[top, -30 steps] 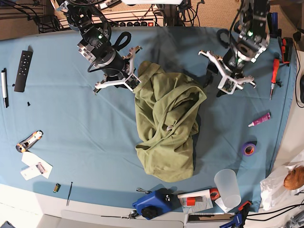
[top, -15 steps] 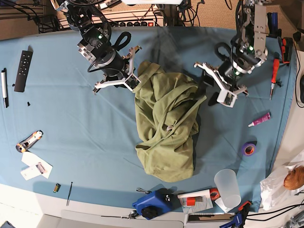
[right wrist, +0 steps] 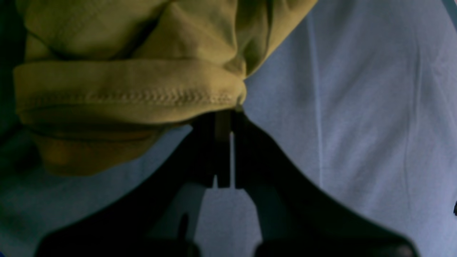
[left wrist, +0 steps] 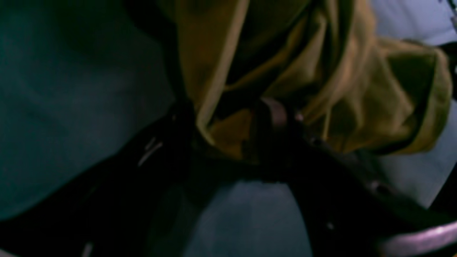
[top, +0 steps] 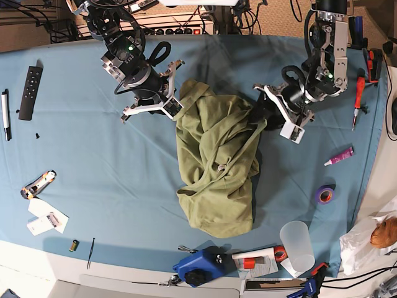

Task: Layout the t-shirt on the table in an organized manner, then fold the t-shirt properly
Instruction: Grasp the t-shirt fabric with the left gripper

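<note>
The olive-green t-shirt (top: 217, 161) lies crumpled in a heap at the middle of the teal-blue table (top: 93, 161). At the shirt's upper left corner, my right gripper (top: 175, 107) is shut on it; the right wrist view shows the fingertips pinched (right wrist: 224, 123) on a stitched hem of the t-shirt (right wrist: 125, 89). My left gripper (top: 263, 118) is at the shirt's upper right edge. In the dark, blurred left wrist view its jaws stand apart (left wrist: 228, 142), and a fold of the t-shirt (left wrist: 321, 89) reaches in between them.
A remote (top: 30, 92) and a pen (top: 5, 115) lie far left, with a box cutter (top: 38, 184) below them. On the right are a red screwdriver (top: 358, 99), a pink tube (top: 339, 156) and a purple tape roll (top: 324, 195). A plastic cup (top: 297, 247) and a blue tool (top: 198, 267) sit at the front edge.
My left arm has swung toward the shirt, and its gripper now sits at the shirt's upper right edge. The right arm and the shirt have stayed still.
</note>
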Action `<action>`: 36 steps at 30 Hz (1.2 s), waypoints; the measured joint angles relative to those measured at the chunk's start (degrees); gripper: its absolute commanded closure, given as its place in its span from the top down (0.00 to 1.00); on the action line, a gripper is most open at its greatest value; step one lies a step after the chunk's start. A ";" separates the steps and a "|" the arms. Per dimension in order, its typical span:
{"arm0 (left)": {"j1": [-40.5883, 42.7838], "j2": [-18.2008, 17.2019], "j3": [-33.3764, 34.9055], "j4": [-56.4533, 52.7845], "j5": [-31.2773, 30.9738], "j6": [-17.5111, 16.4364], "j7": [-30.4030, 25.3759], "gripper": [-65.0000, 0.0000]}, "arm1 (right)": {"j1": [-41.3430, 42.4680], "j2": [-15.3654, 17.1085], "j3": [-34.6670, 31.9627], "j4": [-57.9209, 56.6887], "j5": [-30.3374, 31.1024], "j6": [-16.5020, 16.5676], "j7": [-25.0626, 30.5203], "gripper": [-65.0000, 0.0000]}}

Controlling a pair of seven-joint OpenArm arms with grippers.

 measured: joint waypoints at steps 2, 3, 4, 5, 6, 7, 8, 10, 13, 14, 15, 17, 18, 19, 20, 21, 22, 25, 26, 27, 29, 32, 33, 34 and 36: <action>-0.61 0.00 0.00 0.00 0.81 0.02 0.07 0.45 | -0.02 0.00 0.00 0.00 0.00 0.00 -0.13 0.00; -1.01 0.00 0.00 0.00 1.81 0.17 0.04 0.45 | -0.02 0.00 0.00 0.00 -0.02 0.00 -0.13 0.00; -1.51 0.13 -0.02 -0.09 2.38 0.24 0.07 0.45 | -0.02 0.00 0.00 0.00 -0.02 0.00 -0.15 0.00; -1.99 0.17 -0.02 -0.35 2.60 0.26 0.00 0.45 | -0.02 0.00 0.00 0.00 0.00 0.02 -0.15 0.00; -2.47 0.46 -0.02 -0.85 2.56 0.22 -0.02 0.43 | -0.02 0.00 0.00 0.00 0.00 0.00 -0.15 0.00; -2.67 0.81 -0.02 -1.31 2.58 0.26 -0.02 0.41 | -0.02 0.00 0.00 0.00 0.00 0.00 -0.13 0.00; -2.75 1.27 -0.02 -1.84 2.56 0.26 -0.09 0.37 | 0.00 0.02 0.00 0.00 0.00 0.02 -0.13 0.00; -2.49 2.12 0.00 -2.25 2.58 0.20 0.04 0.24 | -0.02 0.00 0.00 0.00 -0.02 0.00 -0.13 0.00; -2.64 2.86 -0.02 -2.29 2.58 -2.78 0.00 0.00 | -0.02 0.02 0.00 0.00 0.00 0.00 -0.15 0.00; -2.78 3.04 -0.02 -2.29 2.58 -3.89 0.00 0.00 | -0.02 0.00 0.00 0.00 0.00 0.00 -0.13 0.00; -2.86 3.21 -0.02 -2.29 2.56 -4.96 0.00 0.00 | -0.02 0.00 0.00 0.00 0.00 0.02 -0.20 0.00; -2.95 3.19 0.00 -2.16 2.58 -5.62 0.02 0.00 | -0.02 0.00 0.00 0.00 -1.60 0.02 -0.22 0.00; -2.95 3.15 -0.02 -1.84 2.62 -5.57 0.04 0.00 | -0.02 0.00 0.00 0.00 -2.40 0.00 -0.57 0.01; -2.93 3.15 -0.13 -1.29 2.67 -5.20 0.11 0.00 | -0.02 0.02 0.00 0.00 -3.39 0.02 -0.63 0.07; -2.93 3.17 -0.37 -0.57 2.69 -5.07 0.09 0.00 | -0.02 0.00 0.00 0.00 -4.17 0.02 -0.61 0.12; -2.93 3.17 -0.68 0.35 2.62 -4.44 0.07 0.00 | -0.02 -0.02 0.00 0.00 -4.59 0.02 -0.61 0.18; -2.93 3.21 -1.29 1.46 2.25 -3.58 0.50 0.00 | -0.02 0.00 0.00 0.00 -4.81 0.04 -0.66 0.23; -2.95 3.17 -4.44 5.66 0.11 -3.39 2.84 0.00 | -0.02 0.00 0.00 0.00 -5.22 -0.11 -1.73 0.30; -2.95 3.17 -5.73 7.23 -0.63 -3.41 3.37 0.00 | -0.02 -0.02 0.00 0.00 -5.22 -0.15 -2.12 0.30; -2.95 3.15 -6.97 8.85 -1.29 -3.43 3.91 0.00 | -0.02 0.00 0.00 0.00 -5.20 -0.55 -2.12 0.30; -3.06 2.99 -9.25 12.02 -3.34 -3.72 5.01 0.00 | -0.02 0.00 0.00 0.00 -7.02 -1.88 -2.08 0.30; -3.08 1.81 -10.69 15.80 -5.57 -6.43 4.76 0.00 | -0.02 0.00 0.02 0.00 -12.28 -7.56 -2.47 0.29; -3.08 1.20 -10.69 16.74 -6.01 -7.43 4.94 0.00 | -0.02 0.00 0.09 0.00 -13.88 -10.01 -2.60 0.29; -3.08 0.66 -10.47 17.57 -6.25 -8.39 4.94 0.00 | 0.00 0.00 0.11 0.00 -15.67 -12.09 -3.15 0.29; -3.06 0.11 -9.64 19.04 -6.21 -8.85 5.03 0.00 | -0.02 0.00 0.15 0.00 -18.38 -15.21 -4.00 0.29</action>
